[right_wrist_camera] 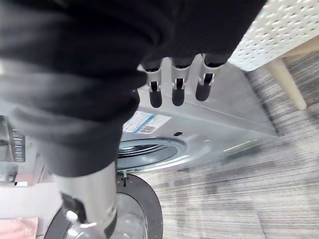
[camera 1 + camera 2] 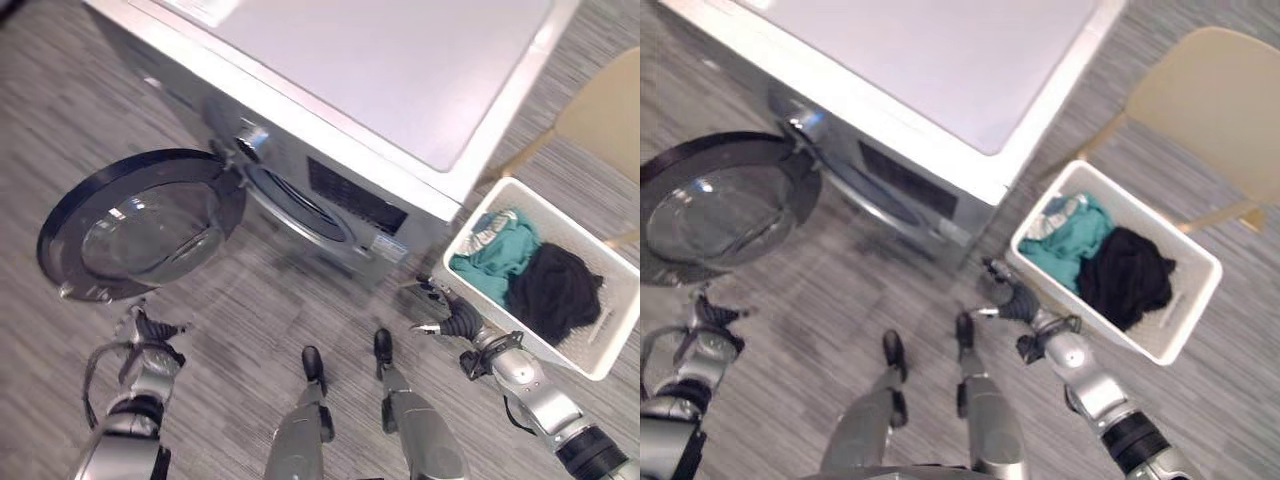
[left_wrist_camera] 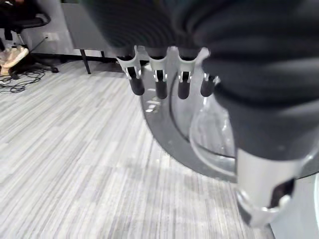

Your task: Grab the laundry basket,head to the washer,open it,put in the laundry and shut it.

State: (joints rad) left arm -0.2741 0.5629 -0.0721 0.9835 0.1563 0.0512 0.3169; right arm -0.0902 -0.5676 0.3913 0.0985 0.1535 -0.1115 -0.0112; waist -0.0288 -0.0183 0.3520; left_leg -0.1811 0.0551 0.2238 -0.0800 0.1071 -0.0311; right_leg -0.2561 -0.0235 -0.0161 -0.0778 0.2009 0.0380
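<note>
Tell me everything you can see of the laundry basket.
The basket is white, rectangular and looks like plastic, with perforated walls. It sits open-topped beside the washer's right front corner, on or against a pale chair, not on the bare floor as far as can be told. Inside lie a teal garment with a lighter piece at the washer end and a black garment beside it. The right hand hangs just short of its near rim, holding nothing.

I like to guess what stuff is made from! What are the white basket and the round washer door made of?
The white laundry basket looks like hard plastic: thin matte walls, and the right wrist view shows rows of small punched holes. The round washer door, swung open, seems to have a dark glossy plastic ring around a clear bowl, probably glass, since it shows bright reflections and you can see through it.
</note>
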